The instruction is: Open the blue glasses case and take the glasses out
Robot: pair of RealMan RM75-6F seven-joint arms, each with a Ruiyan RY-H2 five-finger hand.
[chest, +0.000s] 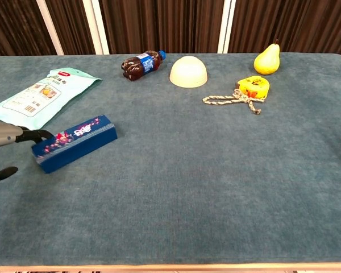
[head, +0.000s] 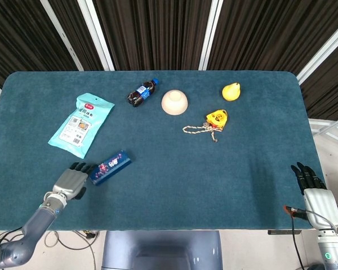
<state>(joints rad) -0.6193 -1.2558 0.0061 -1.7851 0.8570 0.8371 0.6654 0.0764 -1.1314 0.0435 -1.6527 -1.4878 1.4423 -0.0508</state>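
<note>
The blue glasses case (head: 110, 167) (chest: 75, 143) lies shut on the green table (head: 214, 180), at the front left and slanted. My left hand (head: 73, 181) (chest: 5, 142) is at its left end. The fingertips (chest: 38, 135) touch that end, and the thumb lies apart from them, lower down. The fingers do not wrap around the case. My right hand (head: 312, 188) is held above the table's front right edge with its fingers straight and nothing in it. The chest view does not show it. The glasses are hidden.
A mint wipes packet (head: 81, 124) (chest: 40, 98) lies just behind the case. Further back are a cola bottle (head: 142, 93) (chest: 141, 63), an upturned cream bowl (head: 174, 102) (chest: 188, 71), a yellow pear (head: 231, 91) (chest: 267, 60) and a yellow tape measure (head: 217, 117) (chest: 253, 86) with a cord.
</note>
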